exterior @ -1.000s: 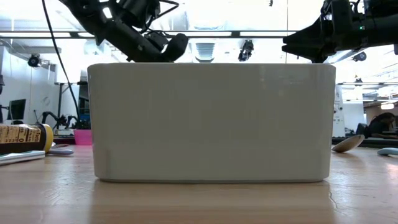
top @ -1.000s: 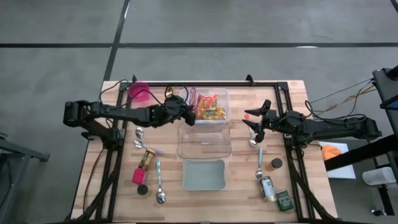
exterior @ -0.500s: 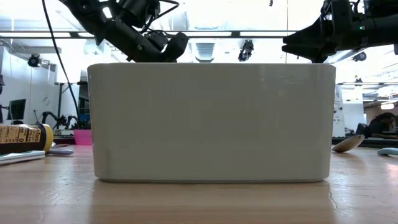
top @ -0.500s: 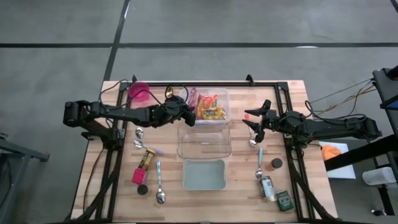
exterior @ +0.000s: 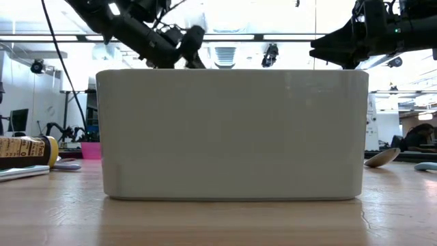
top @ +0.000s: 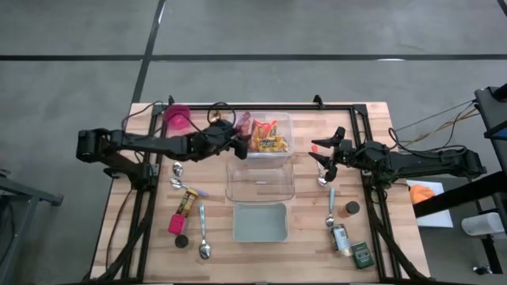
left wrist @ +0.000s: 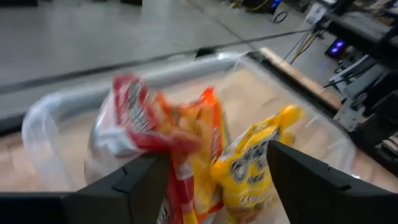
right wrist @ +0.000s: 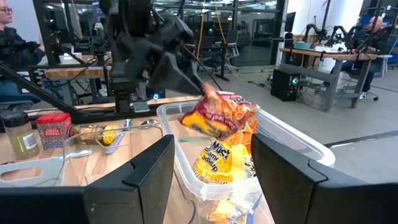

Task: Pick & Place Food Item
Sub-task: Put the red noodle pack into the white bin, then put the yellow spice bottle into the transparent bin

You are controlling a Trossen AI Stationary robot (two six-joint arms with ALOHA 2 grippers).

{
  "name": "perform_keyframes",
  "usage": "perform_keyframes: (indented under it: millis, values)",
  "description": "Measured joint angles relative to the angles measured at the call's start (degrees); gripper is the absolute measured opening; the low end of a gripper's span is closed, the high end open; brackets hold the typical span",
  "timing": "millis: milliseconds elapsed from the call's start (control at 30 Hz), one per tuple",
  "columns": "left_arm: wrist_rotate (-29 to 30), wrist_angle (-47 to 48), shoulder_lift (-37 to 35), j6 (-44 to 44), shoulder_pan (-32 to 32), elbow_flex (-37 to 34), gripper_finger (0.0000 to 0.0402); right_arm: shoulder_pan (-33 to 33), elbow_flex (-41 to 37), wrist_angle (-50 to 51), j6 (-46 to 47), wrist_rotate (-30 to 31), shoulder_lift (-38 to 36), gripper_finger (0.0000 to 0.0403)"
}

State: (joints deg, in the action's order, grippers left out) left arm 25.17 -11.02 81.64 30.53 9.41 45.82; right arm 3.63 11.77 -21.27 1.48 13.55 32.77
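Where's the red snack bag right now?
High view: the red snack bag sits in the far clear bin, at its left edge, beside the left gripper.

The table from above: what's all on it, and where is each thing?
Snack packets: several, red, orange and yellow, in the far clear bin.
Second clear bin: one, middle of the table.
Tray: one, pale grey-green, near edge.
Cup: one, pink, far left corner.
Spoons: four, two on each side of the bins.
Bottle: one, yellow-labelled, lying at left.
Jar: one, lying near right.
Green tin: one, near right corner.
Left gripper: open, at the snack bin's edge.
Right gripper: open, right of the bins.
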Motion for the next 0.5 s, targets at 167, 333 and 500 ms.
perform_keyframes:
  millis: [167, 333, 500]
  values:
    - [-0.9, -0.5, -3.3, -2.5, -0.1, 0.0, 0.0282, 0.0, 0.0, 0.0, 0.0, 0.0, 0.0, 0.0211]
    - [-2.8, -0.3, -4.5, -5.0, -0.3, 0.0, 0.0283, 0.0, 0.0, 0.0, 0.0, 0.0, 0.0, 0.0211]
    - [-2.9, -0.2, -4.7, -5.1, -0.4, 0.0, 0.0283, 0.0, 0.0, 0.0, 0.0, 0.0, 0.0, 0.0211]
